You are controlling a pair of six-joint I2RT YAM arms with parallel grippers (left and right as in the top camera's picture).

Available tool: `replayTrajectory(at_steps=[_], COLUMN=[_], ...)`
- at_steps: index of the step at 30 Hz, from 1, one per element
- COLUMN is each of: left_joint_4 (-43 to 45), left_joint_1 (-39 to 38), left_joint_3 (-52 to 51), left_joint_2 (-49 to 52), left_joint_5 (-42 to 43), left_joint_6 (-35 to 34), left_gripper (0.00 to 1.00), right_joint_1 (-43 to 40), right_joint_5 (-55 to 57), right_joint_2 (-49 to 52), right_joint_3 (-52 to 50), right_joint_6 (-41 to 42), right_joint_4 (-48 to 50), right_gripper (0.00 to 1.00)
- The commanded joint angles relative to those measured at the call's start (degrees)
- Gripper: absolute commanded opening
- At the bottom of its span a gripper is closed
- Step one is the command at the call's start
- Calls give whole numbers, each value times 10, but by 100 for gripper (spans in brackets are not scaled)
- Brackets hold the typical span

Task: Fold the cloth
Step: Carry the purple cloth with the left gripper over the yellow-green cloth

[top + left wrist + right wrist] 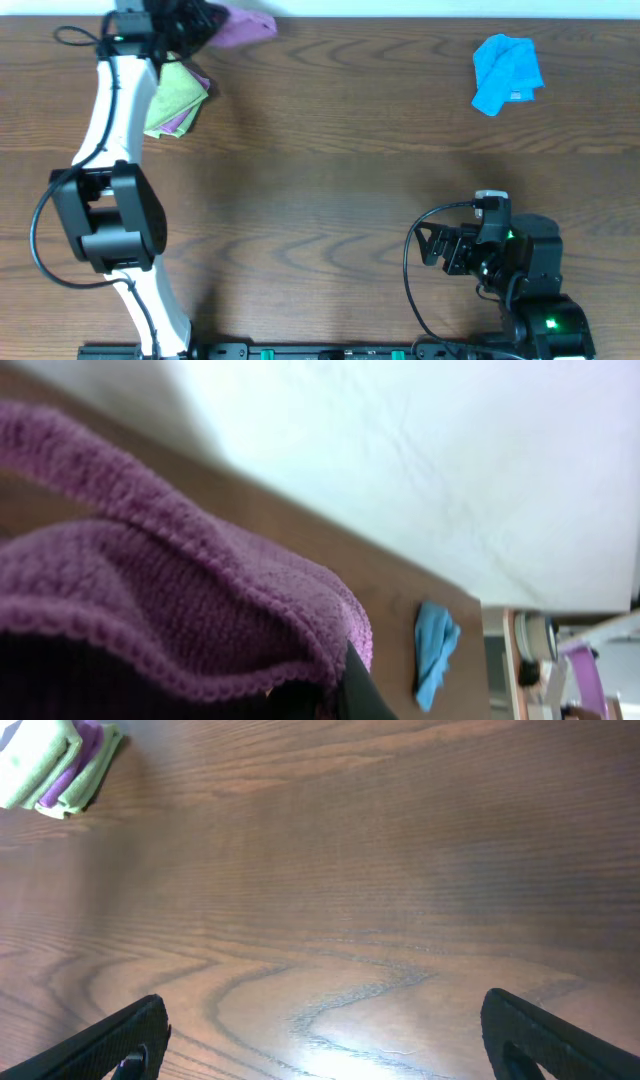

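- Overhead: the left pincer (180, 22) is at the upper left edge of the frame. It is closed around one end of the cloth (243, 28), whose purple bulk spills out to its right along the top edge of the brown worktop (330, 150).
- Just below that pincer lies a folded lime-green cloth (172, 95) with a purple layer showing beneath it. A crumpled blue cloth (507, 72) lies at the upper right, well apart from both.
- The right pincer (432, 245) is at the lower right, spread open with nothing in it.
- Left wrist: the cloth fills the lower left of the frame, close to the lens, and covers most of the fingers. The blue cloth shows small at the lower right, below a white wall (400, 460).
- Right wrist: two dark fingertips (130, 1035) stand at the bottom corners, far apart, with only wood grain between them. The lime-green cloth sits in the upper left corner.
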Motion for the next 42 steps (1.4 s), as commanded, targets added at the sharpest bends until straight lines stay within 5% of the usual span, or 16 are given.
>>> replayTrajectory(at_steps=[1, 16, 42], left_joint_4=[-16, -91, -137], left_joint_1=[23, 104, 107], left_joint_3=[32, 61, 60], left_joint_2=[-6, -6, 32], left_joint_5=[0, -14, -86], left_joint_6=[27, 104, 166], left_gripper=[6, 6, 6], right_joint_1=[-4, -4, -4], right_joint_5=[0, 0, 0], right_joint_2=[-2, -2, -2], right_joint_3=[-1, -1, -1], right_joint_6=[10, 10, 10], right_joint_4=[-1, -1, -1], right_gripper=[99, 99, 99])
